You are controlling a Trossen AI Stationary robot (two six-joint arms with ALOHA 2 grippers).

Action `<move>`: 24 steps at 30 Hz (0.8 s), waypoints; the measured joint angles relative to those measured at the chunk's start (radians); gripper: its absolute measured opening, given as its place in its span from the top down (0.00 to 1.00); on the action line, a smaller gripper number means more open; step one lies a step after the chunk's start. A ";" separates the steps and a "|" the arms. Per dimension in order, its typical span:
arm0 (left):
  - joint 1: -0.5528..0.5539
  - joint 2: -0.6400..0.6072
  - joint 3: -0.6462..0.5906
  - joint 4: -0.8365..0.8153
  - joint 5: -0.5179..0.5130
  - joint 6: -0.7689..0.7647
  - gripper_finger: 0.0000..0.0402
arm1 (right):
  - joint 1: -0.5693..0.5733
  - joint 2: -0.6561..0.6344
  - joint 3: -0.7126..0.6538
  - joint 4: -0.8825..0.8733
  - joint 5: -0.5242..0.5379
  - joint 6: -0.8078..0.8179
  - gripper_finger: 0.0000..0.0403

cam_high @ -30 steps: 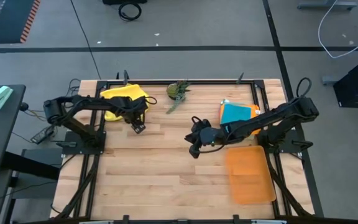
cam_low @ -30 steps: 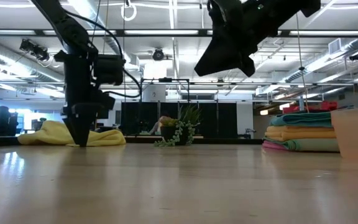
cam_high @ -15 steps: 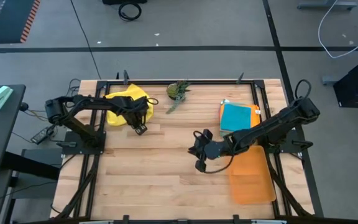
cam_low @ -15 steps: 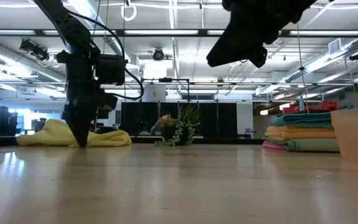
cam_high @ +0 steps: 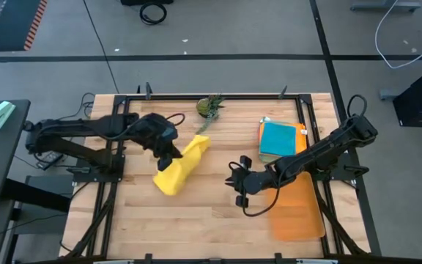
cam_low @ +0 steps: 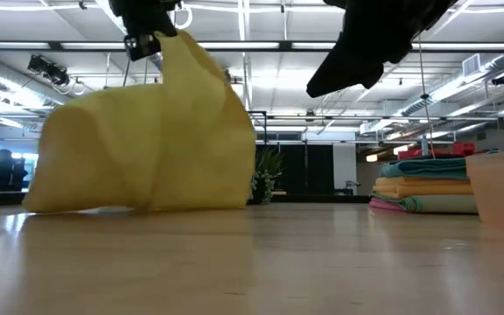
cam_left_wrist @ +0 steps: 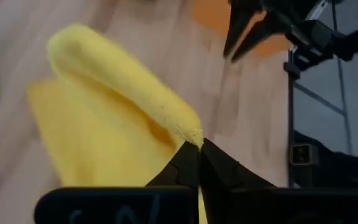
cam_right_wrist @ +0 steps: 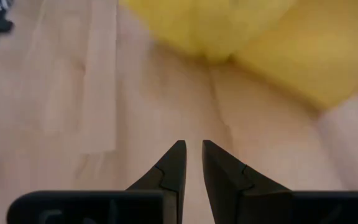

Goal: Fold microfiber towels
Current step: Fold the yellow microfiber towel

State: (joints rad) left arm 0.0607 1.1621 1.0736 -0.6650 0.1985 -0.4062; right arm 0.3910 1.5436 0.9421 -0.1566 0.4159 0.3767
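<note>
The left pincer (cam_high: 173, 154), open a second ago, has clenched on the yellow towel (cam_high: 180, 166) and dragged it from the upper left to the desk (cam_high: 196, 213) centre, ready for spreading. The right pincer (cam_high: 240, 196) hovers nearby, slightly open and empty.

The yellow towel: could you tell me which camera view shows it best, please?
The high view: the whole yellow towel shows on the table, pinched by the left gripper. The low view shows it side-on, draped. The left wrist view shows the pinched edge and a broad part of the towel; the right wrist view shows part.
</note>
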 joint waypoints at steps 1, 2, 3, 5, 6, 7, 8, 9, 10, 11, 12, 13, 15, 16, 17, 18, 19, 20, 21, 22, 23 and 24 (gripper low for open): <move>-0.016 -0.009 -0.005 -0.020 -0.004 -0.030 0.98 | -0.003 0.000 0.000 0.002 0.018 -0.036 0.85; -0.033 -0.014 -0.010 -0.049 -0.005 -0.057 0.97 | -0.008 0.000 0.000 0.007 0.040 -0.078 0.85; -0.052 -0.016 -0.019 -0.064 -0.005 -0.081 0.96 | -0.014 0.000 0.000 0.011 0.063 -0.124 0.85; -0.090 -0.015 -0.055 -0.099 -0.021 -0.123 0.96 | -0.036 0.016 0.001 0.031 0.092 -0.196 0.85; -0.109 -0.015 -0.077 -0.107 -0.030 -0.144 0.96 | -0.049 0.030 0.001 0.041 0.092 -0.212 0.84; -0.126 -0.014 -0.096 -0.101 -0.035 -0.164 0.97 | -0.067 0.051 0.001 0.049 0.086 -0.231 0.83; -0.140 -0.015 -0.115 -0.090 -0.037 -0.181 0.98 | -0.089 0.075 0.001 0.070 0.062 -0.250 0.82; -0.150 -0.015 -0.131 -0.085 -0.037 -0.188 0.98 | -0.113 0.101 0.001 0.090 0.027 -0.264 0.80; -0.159 -0.015 -0.147 -0.089 -0.038 -0.191 0.98 | -0.142 0.127 0.001 0.104 -0.017 -0.268 0.77; -0.168 -0.015 -0.160 -0.095 -0.038 -0.193 0.98 | -0.175 0.149 0.001 0.119 -0.067 -0.266 0.74; -0.175 -0.015 -0.170 -0.092 -0.038 -0.193 0.97 | -0.210 0.171 0.001 0.125 -0.118 -0.260 0.71; -0.180 -0.015 -0.178 -0.088 -0.038 -0.194 0.96 | -0.248 0.192 0.000 0.136 -0.158 -0.254 0.68; -0.191 -0.016 -0.192 -0.090 -0.038 -0.194 0.95 | -0.315 0.222 0.000 0.136 -0.210 -0.249 0.61; -0.196 -0.016 -0.197 -0.090 -0.038 -0.198 0.95 | -0.345 0.235 0.000 0.151 -0.229 -0.248 0.57; -0.199 -0.016 -0.199 -0.089 -0.038 -0.202 0.96 | -0.371 0.246 0.000 0.169 -0.250 -0.248 0.54; -0.201 -0.016 -0.199 -0.090 -0.039 -0.204 0.97 | -0.394 0.254 0.000 0.194 -0.279 -0.251 0.50; -0.201 -0.016 -0.199 -0.089 -0.038 -0.203 0.98 | -0.412 0.261 0.000 0.221 -0.311 -0.268 0.47; -0.201 -0.016 -0.199 -0.089 -0.039 -0.203 0.98 | -0.427 0.270 0.000 0.244 -0.333 -0.282 0.45; -0.201 -0.016 -0.199 -0.089 -0.039 -0.203 0.98 | -0.440 0.280 0.000 0.266 -0.355 -0.291 0.42; -0.201 -0.016 -0.199 -0.089 -0.039 -0.203 0.98 | -0.453 0.287 0.000 0.275 -0.385 -0.297 0.41; -0.201 -0.016 -0.199 -0.089 -0.039 -0.199 0.97 | -0.464 0.297 0.000 0.280 -0.413 -0.300 0.39; -0.201 -0.016 -0.199 -0.089 -0.039 -0.191 0.96 | -0.472 0.306 0.000 0.295 -0.440 -0.302 0.39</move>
State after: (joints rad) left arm -0.1398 1.1458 0.8745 -0.7539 0.1593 -0.5973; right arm -0.0815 1.8497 0.9424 0.1384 -0.0244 0.0749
